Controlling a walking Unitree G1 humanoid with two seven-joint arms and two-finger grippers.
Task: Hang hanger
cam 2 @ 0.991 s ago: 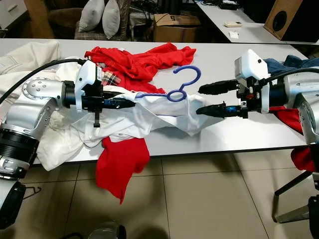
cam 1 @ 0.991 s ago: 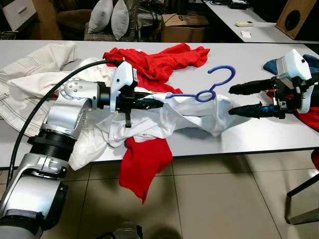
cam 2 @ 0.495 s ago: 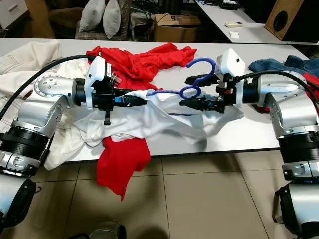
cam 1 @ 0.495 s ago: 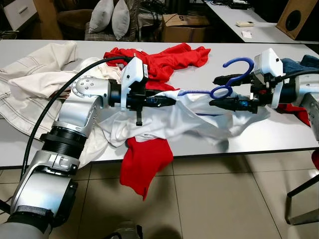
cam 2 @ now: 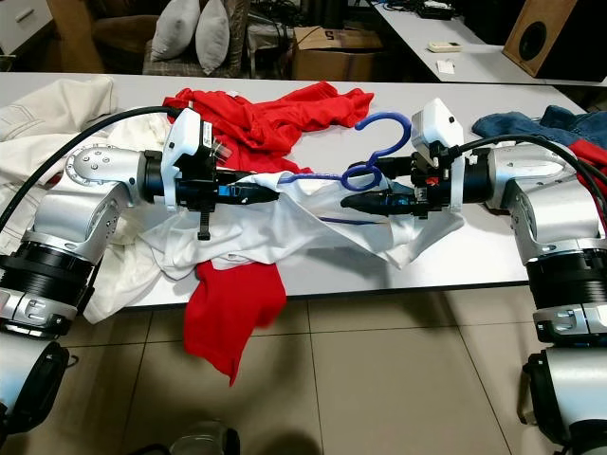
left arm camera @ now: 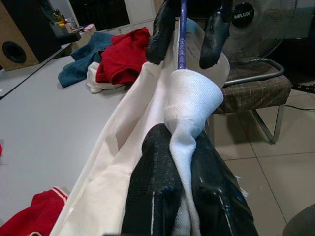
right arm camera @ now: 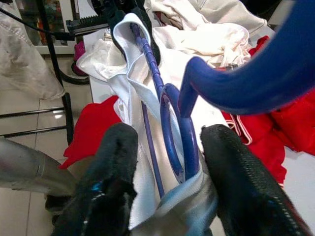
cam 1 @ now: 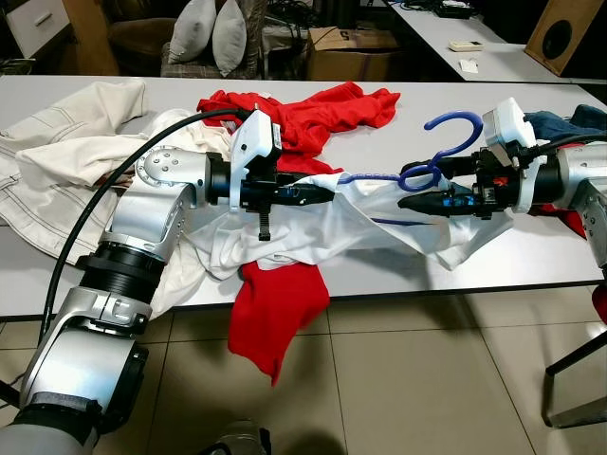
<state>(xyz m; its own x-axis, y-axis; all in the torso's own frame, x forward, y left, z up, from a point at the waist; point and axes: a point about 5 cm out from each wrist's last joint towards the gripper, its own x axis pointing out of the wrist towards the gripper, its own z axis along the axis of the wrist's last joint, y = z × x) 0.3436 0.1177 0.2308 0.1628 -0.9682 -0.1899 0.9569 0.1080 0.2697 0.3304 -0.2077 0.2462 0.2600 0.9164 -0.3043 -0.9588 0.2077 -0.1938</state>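
Note:
A blue plastic hanger (cam 1: 451, 129) is held level above the white table (cam 1: 531, 256), its hook up and a white shirt (cam 1: 379, 227) draped over it. My left gripper (cam 1: 321, 192) is shut on the shirt's bunched shoulder at the hanger's left end; in the left wrist view white cloth (left arm camera: 189, 105) is pinched between its fingers (left arm camera: 152, 191). My right gripper (cam 1: 406, 188) is at the hanger's neck loop (right arm camera: 174, 123). Its two fingers (right arm camera: 115, 162) stand apart on either side of the loop and collar, so it is open.
Red garments (cam 1: 303, 114) lie behind the hanger, and a red cloth (cam 1: 275, 313) hangs over the table's front edge. Cream clothes (cam 1: 66, 142) cover the left end, blue clothes (cam 1: 569, 118) the right. A metal chair leg (cam 1: 569, 379) stands on the tiled floor at right.
The right gripper came in from the right to the hanger's neck, and its fingers have narrowed around the loop. The left arm barely moved the hanger and shirt, then held still.

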